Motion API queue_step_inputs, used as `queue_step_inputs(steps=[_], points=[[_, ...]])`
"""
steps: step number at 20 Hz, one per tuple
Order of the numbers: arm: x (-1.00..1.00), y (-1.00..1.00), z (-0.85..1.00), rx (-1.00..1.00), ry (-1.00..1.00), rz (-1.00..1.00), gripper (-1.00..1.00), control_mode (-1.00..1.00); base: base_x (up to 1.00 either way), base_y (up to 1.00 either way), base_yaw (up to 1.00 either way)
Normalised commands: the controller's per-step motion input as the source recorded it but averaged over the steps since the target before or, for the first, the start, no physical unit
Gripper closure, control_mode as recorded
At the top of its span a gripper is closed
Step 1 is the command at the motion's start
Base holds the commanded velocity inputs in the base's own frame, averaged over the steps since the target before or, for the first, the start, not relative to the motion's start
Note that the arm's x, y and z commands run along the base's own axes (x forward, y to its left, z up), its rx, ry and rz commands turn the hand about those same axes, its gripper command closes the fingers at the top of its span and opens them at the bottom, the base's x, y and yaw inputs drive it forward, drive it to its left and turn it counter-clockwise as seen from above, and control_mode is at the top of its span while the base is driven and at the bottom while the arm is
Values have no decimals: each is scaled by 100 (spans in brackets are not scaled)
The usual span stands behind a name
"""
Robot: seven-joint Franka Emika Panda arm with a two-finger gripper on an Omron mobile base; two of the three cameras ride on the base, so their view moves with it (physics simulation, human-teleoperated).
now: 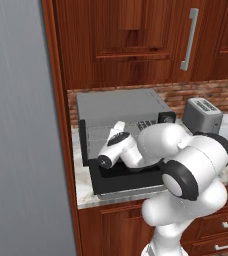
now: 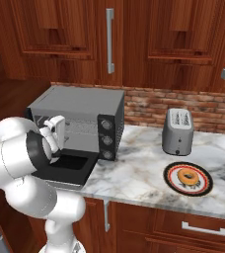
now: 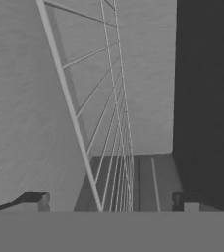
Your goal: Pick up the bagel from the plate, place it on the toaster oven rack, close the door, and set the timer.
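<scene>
Nowhere legible writing; bagel on plate.

You face a surface backed by a brick wall, with cabinets above and drawers below. The toaster oven sits at the surface's left end, against the back edge. Its door lies folded down flat toward the front edge, and the toaster oven rack sits inside the cavity. To the oven's right, near the back edge, stands a toaster. In front of the toaster, near the front edge, lies the plate with the bagel on its centre. The claw sits at the oven mouth above the door, spread wide, rack ahead.
</scene>
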Motion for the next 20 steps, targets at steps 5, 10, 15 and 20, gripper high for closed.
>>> queue_step_inputs(steps=[5,10,15,20], points=[[-13,0,-32,17,3,0,-100,-100,0,0,0],[-17,-5,-35,33,0,0,-100,-100,0,0,0],[0,-1,-34,27,-5,0,-100,-100,0,0,0],[0,0,-23,17,-7,0,-100,-100,0,0,0]])
